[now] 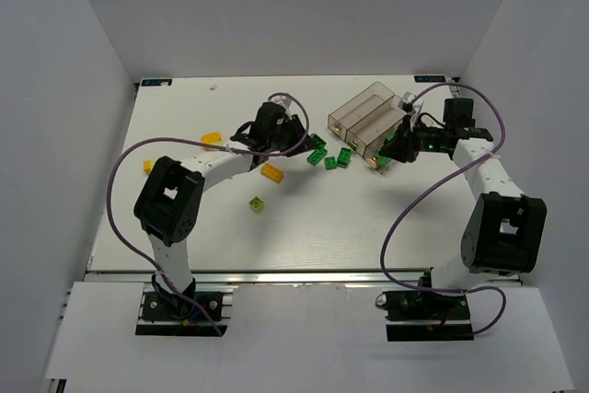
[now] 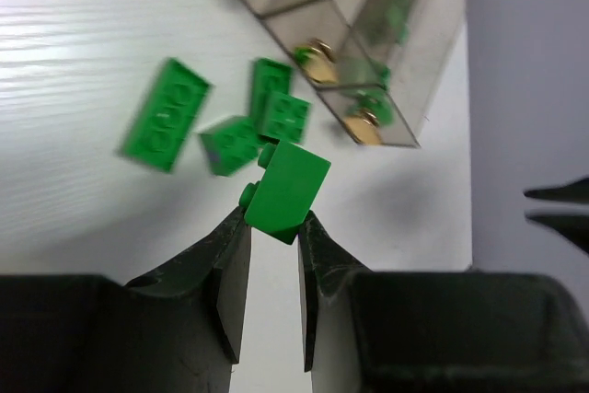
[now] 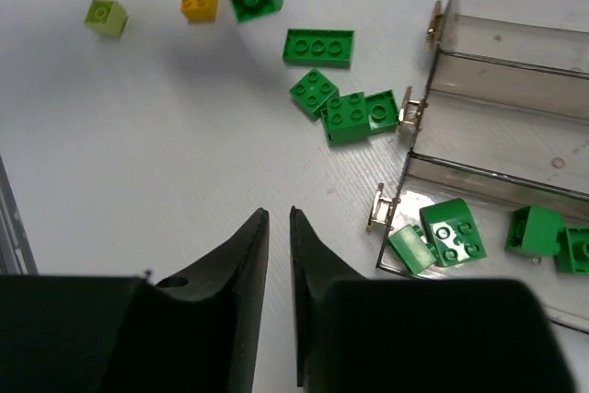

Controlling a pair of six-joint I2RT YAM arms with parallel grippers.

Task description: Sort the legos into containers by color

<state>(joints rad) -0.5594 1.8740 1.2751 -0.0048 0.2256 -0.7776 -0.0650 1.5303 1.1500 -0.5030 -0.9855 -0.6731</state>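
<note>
White walls box in a pale surface point(image 1: 304, 227) where the containers point(image 3: 502, 89) lie as three joined clear bins. Their long axes run away to the far right, and their brass-clasped short ends face the scatter of legos. The left claw point(image 2: 274, 220) is pressed onto a dark green brick point(image 2: 287, 189), pinching it by its lower end. The brick is tilted and lifted off the surface, above a cluster of loose green bricks point(image 2: 230, 140). From that claw the bins lie ahead and to the right. The one that matters is the outermost, nearest the right arm, where the right wrist view shows sorted green bricks point(image 3: 448, 232) lying inside. As I judge it, the carry runs rightward over the loose cluster and past the clasped end, then along the bin's length for the drop. The right claw point(image 3: 277, 227) hovers just beside that same end, nearer the bin than the left claw. Its jaws stand a narrow slit apart with nothing between them. A yellow brick point(image 3: 200, 2) and a lime brick point(image 3: 106, 16) sit well apart from the bins on the left arm's side, meant for other bins.
</note>
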